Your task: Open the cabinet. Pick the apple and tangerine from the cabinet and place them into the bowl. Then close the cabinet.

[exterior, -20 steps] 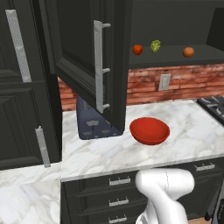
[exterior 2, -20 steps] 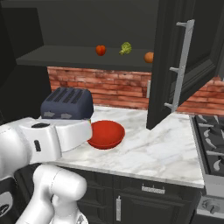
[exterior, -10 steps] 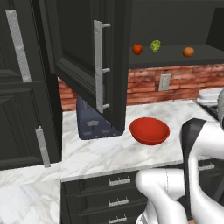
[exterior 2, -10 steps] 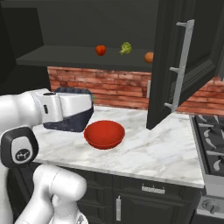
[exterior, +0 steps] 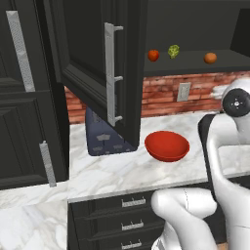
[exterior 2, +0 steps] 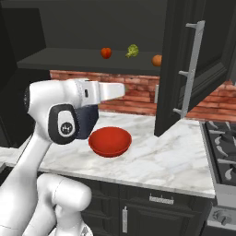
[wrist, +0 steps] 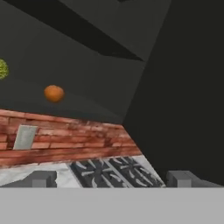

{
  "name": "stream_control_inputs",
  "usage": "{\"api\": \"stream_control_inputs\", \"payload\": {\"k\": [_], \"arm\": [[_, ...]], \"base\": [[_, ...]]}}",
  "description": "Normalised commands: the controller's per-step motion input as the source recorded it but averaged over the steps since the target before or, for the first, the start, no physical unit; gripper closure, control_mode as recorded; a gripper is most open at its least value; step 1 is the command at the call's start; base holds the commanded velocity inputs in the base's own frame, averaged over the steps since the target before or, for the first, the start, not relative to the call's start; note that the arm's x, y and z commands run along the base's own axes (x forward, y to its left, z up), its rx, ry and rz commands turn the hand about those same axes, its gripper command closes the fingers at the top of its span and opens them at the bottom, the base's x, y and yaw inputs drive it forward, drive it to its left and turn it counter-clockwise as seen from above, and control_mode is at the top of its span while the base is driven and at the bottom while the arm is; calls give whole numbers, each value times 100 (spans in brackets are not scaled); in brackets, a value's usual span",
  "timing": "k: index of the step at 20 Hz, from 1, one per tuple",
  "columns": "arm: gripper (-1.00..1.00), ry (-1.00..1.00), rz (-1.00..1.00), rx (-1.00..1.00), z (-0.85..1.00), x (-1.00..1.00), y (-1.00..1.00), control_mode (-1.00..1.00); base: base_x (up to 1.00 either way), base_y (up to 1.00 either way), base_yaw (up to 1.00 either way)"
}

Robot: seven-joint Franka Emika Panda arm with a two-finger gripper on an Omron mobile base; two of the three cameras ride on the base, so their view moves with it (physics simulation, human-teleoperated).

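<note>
The cabinet [exterior: 88, 49] stands open, its two doors [exterior 2: 207, 41] swung outward. On its shelf the red apple [exterior: 153, 55] sits at the left and the orange tangerine [exterior: 210, 58] at the right; both show from the other side too, the apple [exterior 2: 106, 52] and the tangerine [exterior 2: 157, 60]. The red bowl [exterior: 167, 145] rests empty on the marble counter below, also the bowl [exterior 2: 109, 141]. My gripper [wrist: 113, 180] is open with nothing between its fingertips [wrist: 41, 178]. It looks up toward the tangerine [wrist: 54, 93], still well short of the shelf.
A yellow-green bumpy item [exterior: 173, 51] lies between the two fruits. A dark toaster [exterior: 105, 136] stands left of the bowl, under the left door's handle [exterior: 113, 73]. A stove [exterior 2: 221, 152] is at the counter's right end. My raised forearm [exterior 2: 101, 90] is to the side of the bowl.
The arm has swung up from low in front of the counter to backsplash height. The fruits, bowl and doors have not moved.
</note>
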Motion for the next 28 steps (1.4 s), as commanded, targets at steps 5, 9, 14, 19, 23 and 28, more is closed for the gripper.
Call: {"api": "stream_control_inputs", "payload": {"k": [5, 9, 14, 19, 23, 28], "arm": [[-100, 0, -2, 5, 0, 39, -81, -100], [-100, 0, -3, 4, 0, 39, -79, -100], [-100, 0, -2, 5, 0, 37, -68, -100], [-100, 0, 0, 10, 0, 22, -57, -100], [-100, 0, 0, 7, 0, 18, -55, -100], [-100, -5, 3, -9, 0, -6, 39, -100]], "base": [[0, 0, 0], [0, 0, 0], [0, 0, 0], [0, 0, 0], [0, 0, 0], [0, 0, 0]]}}
